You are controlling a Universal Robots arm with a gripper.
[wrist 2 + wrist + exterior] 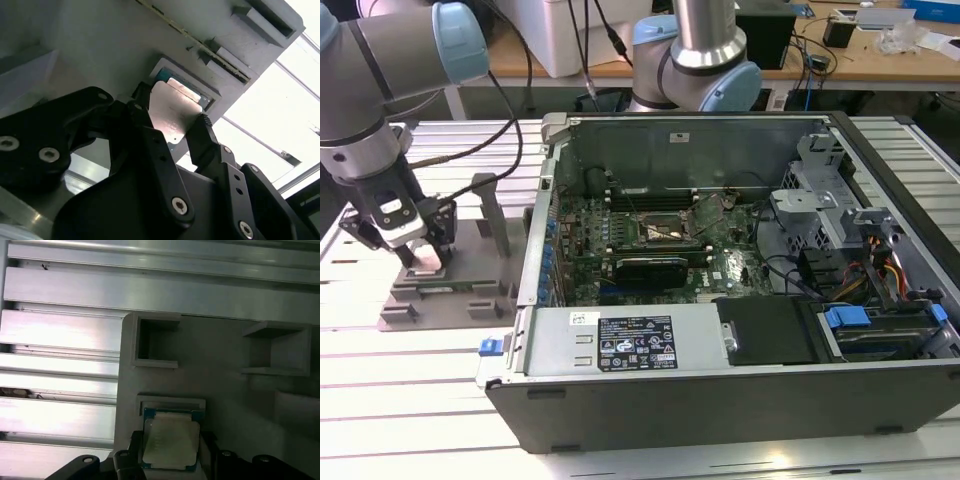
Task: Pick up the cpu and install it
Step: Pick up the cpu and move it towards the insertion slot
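Second wrist view: one cpu (pixel 172 112) in grey fixture (pixel 100 45) recess, jaws clamped on its two sides.

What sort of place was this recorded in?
Probably a robotics lab or workshop: a robot arm works at an aluminium-profile table carrying an opened desktop computer case, with wooden desks strewn with cables and equipment behind.
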